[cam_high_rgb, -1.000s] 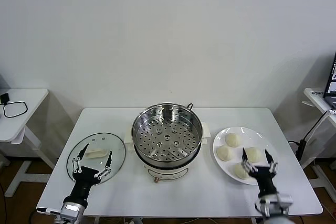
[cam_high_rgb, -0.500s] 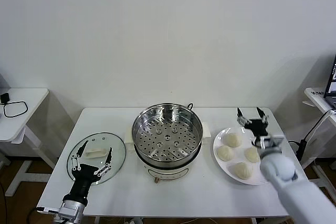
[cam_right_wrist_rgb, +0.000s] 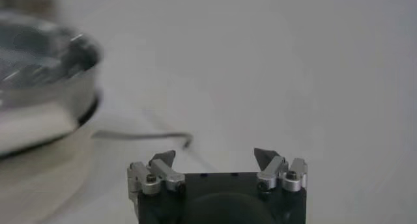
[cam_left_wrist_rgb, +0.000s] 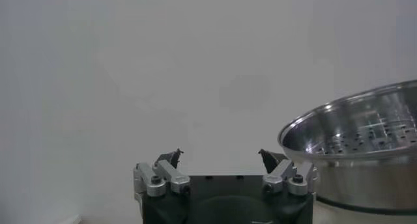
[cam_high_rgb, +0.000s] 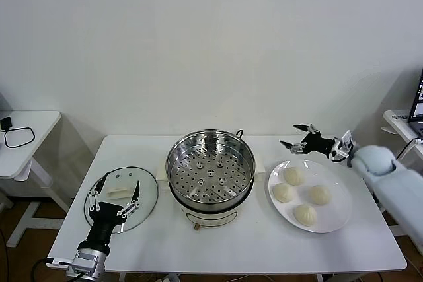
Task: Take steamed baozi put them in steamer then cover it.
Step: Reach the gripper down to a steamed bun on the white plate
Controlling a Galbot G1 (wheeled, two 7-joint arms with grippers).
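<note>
Right claw (cam_high_rgb: 296,135) agape above white table (cam_high_rgb: 251,239), blank wall (cam_high_rgb: 211,44) behind.

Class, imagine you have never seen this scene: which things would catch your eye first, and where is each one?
The shiny empty steamer stands at the middle of the white table. To its right, four baozi lie on a white plate, with the open right gripper raised above the plate's far edge. On the other side, the open left gripper hangs over the glass lid.
</note>
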